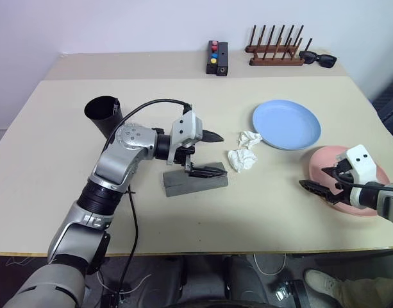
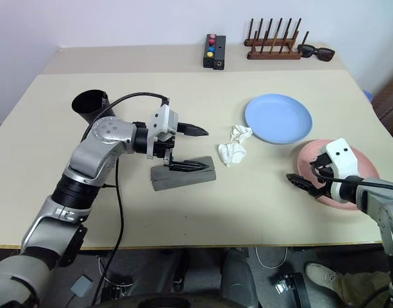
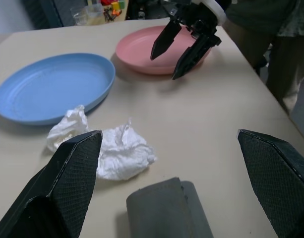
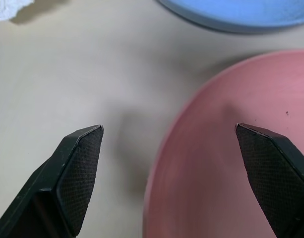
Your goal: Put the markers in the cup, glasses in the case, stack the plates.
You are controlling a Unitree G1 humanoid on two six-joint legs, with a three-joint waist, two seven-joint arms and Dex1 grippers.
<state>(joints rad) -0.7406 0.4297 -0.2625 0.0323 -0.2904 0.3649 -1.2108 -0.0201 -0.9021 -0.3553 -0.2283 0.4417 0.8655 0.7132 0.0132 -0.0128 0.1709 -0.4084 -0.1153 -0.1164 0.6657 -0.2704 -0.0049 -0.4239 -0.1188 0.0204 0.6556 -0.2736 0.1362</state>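
Spreading across most of the room in front of me is a broad beige table [image 1: 68, 212], pushed up against a pale wall, with a wooden rack [image 1: 276, 51], black sunglasses [image 1: 319, 59] and a small black box with coloured buttons [image 1: 217, 58] lining its far edge. On the robot's right side the two plates are sitting near each other without quite touching: the light blue plate [image 1: 286, 124] farther back, the salmon pink plate [image 1: 340, 186] nearer the front edge. Over on the left the black cup [image 1: 104, 114] is standing upright behind the left arm, and the grey case [image 1: 195, 183] is lying shut in the middle of the table, with crumpled white tissue [image 1: 244, 154] just beside it. I am not seeing markers or the clear-lensed glasses anywhere on the table.

Stacking looks like the step in hand. To do it well, I would say the right gripper [image 1: 323, 179] needs one finger going under the pink plate's near rim and the other over it, pinching firmly before lifting, then carrying the plate level and setting it down centred on the blue one, keeping clear of the tissue.

That right gripper is standing wide open, straddling the pink rim with one finger over the bare table and the other over the dish, holding nothing. The left gripper [image 1: 206, 154] is spread just as wide above the case, one finger hanging close over its lid, and it is empty too.
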